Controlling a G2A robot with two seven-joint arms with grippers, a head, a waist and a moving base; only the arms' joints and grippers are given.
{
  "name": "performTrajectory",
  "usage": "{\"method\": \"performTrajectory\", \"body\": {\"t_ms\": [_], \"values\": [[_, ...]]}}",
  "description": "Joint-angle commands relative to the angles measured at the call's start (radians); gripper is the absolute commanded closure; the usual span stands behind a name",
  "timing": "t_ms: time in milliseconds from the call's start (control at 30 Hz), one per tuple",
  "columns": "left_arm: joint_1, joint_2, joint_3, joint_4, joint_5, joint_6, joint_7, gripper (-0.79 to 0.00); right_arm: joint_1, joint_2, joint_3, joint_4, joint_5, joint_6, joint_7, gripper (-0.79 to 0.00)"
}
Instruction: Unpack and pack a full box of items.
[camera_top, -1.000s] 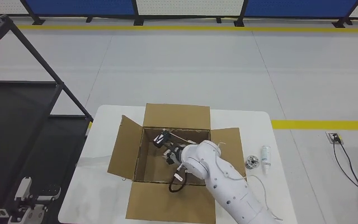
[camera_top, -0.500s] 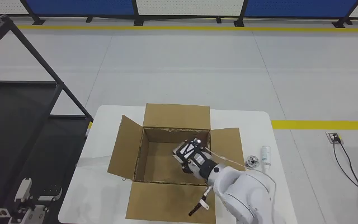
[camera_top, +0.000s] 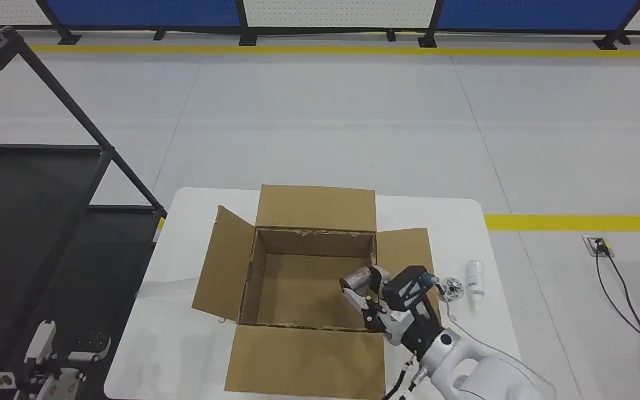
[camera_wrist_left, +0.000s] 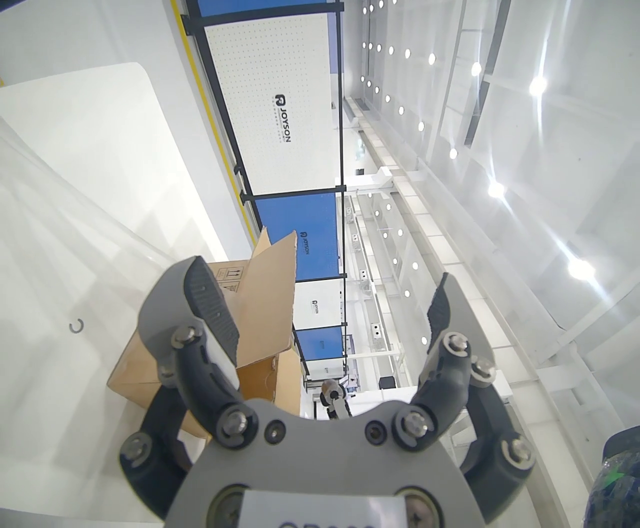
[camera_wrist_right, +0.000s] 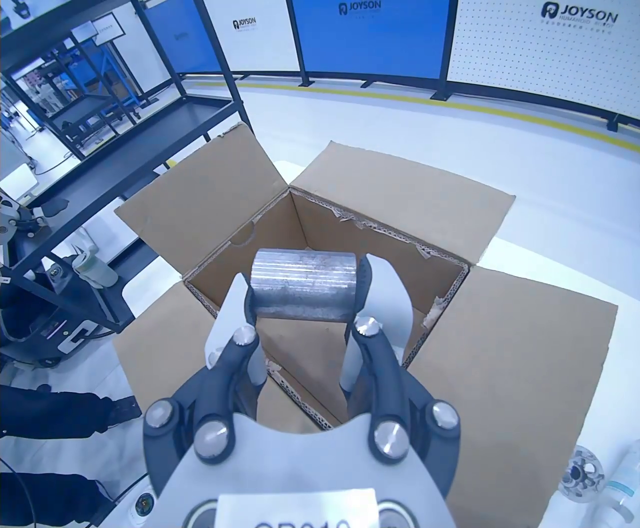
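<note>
I have the right gripper (camera_wrist_right: 305, 289) clamped on the two ends of a grey metal cylinder (camera_wrist_right: 300, 277). It is held crosswise between the fingers, over the opening of the open cardboard box (camera_wrist_right: 395, 225). Out past the flap on the gripper's right, a round metal part (camera_top: 451, 290) and a small white bottle (camera_top: 474, 280) lie side by side. My left gripper (camera_wrist_left: 322, 280) has its fingers spread wide, with the box well away from it.

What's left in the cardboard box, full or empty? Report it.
Empty, as far as visible: the cardboard box floor lies bare in the top view. The right claw grips a metal cylinder over the opening.
</note>
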Motion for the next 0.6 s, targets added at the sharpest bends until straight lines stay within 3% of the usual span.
{"method": "performTrajectory", "body": {"t_ms": [0,333,567], "values": [[-0.001,0.001,-0.003,0.005,-0.003,-0.002,-0.011,-0.785,0.0,0.0,0.0,0.0,0.0,0.0,0.0,0.0],[-0.021,0.008,-0.029,0.046,-0.053,0.015,-0.072,-0.785,0.0,0.004,-0.006,0.001,-0.005,0.01,-0.039,0.0],[-0.039,0.016,-0.024,0.057,-0.032,0.008,-0.148,-0.785,-0.179,0.022,0.146,-0.148,-0.055,0.055,-0.12,0.0]]}}
